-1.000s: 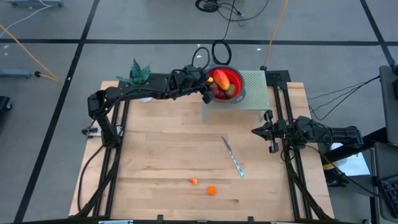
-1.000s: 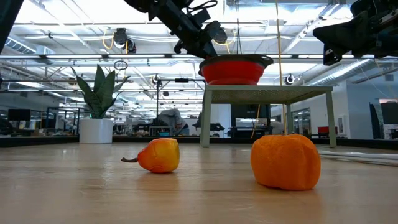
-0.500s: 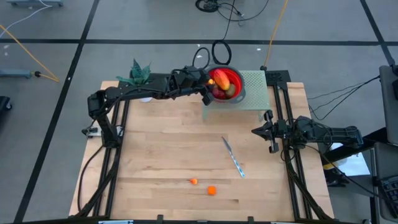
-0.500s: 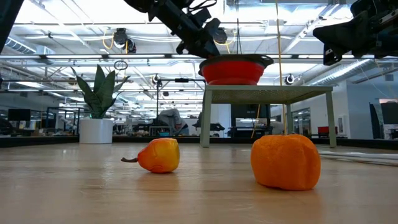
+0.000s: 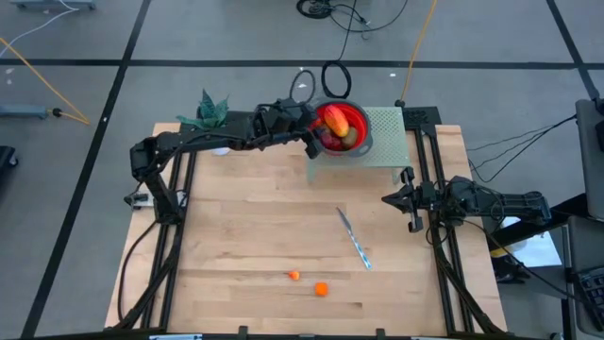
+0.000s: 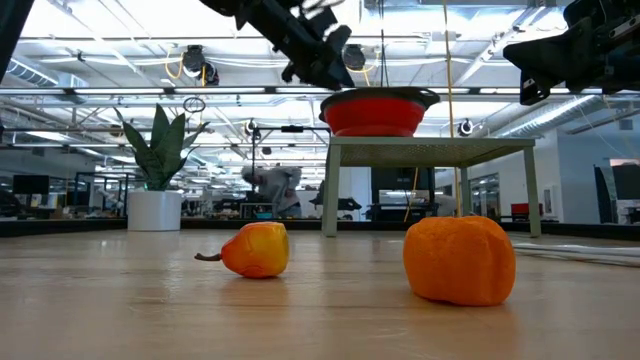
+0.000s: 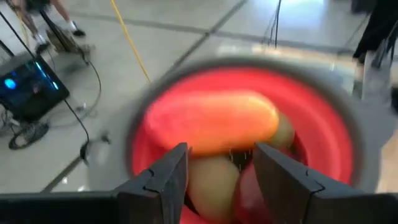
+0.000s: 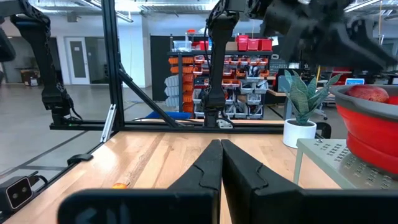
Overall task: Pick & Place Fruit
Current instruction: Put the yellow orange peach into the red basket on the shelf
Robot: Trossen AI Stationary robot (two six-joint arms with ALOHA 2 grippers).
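The left claw (image 7: 214, 168) hangs open over the red bowl (image 5: 356, 121) where the long orange fruit (image 7: 211, 121) lies on the pile, and it could roll out if bumped, while two orange fruits (image 5: 321, 289) wait on the tabletop (image 5: 255, 217) and the right claw (image 5: 409, 200) rests shut.

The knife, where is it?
In the high view the knife lies flat on the wooden table, right of centre, below the red bowl and up-right of the two orange fruits.
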